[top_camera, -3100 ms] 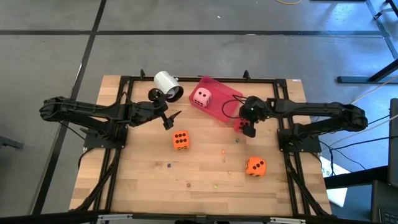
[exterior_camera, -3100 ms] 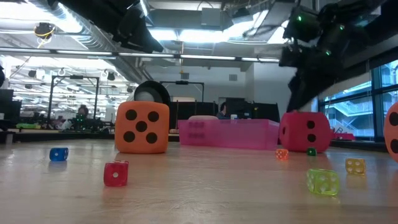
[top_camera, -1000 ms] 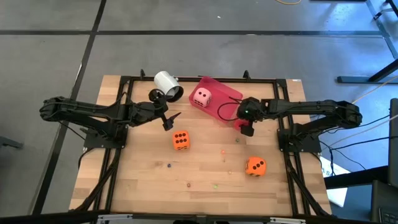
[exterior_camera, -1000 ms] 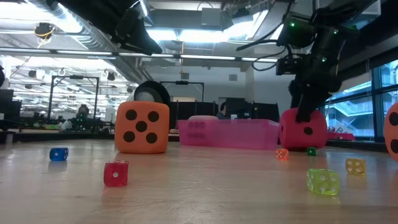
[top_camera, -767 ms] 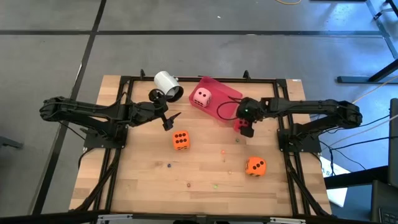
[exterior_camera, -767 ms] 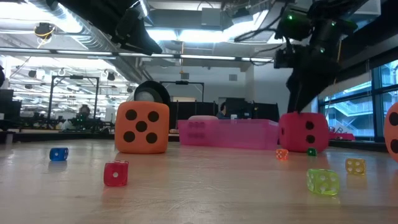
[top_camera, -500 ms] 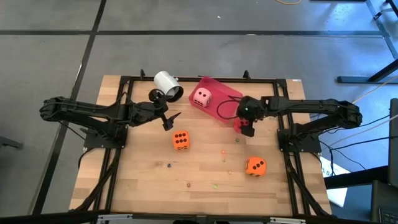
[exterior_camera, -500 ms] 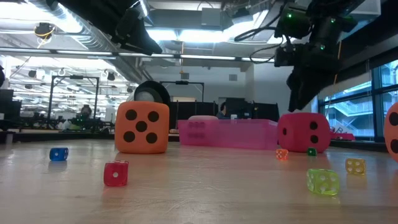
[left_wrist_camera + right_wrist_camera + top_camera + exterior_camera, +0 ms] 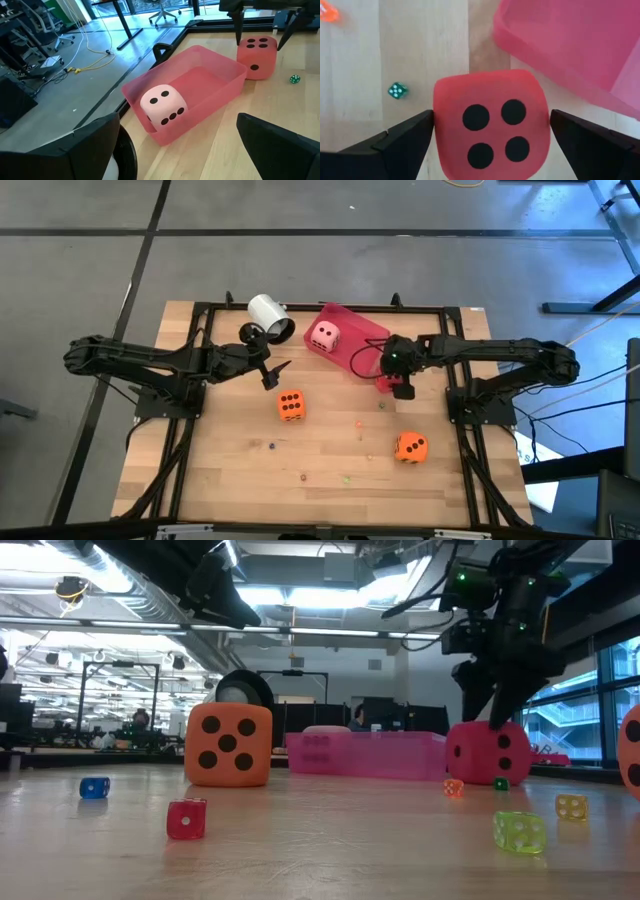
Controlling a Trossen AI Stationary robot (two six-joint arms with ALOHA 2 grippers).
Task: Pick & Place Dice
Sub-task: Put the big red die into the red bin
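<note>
Dark jointed arms (image 9: pixel 150 360), looped cables

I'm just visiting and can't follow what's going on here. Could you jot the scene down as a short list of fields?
right gripper: open, fingers either side of the red die, not yet closed on it
left gripper: open, waiting near the cup
pink die: in the tray
orange dice: two on the table, one mid-table, one on the right arm's side
red die position: beside the tray

Overhead looks straight down, low camera level across the table, 2 wrist cameras close; all share the red die (image 9: pixel 491 121).
</note>
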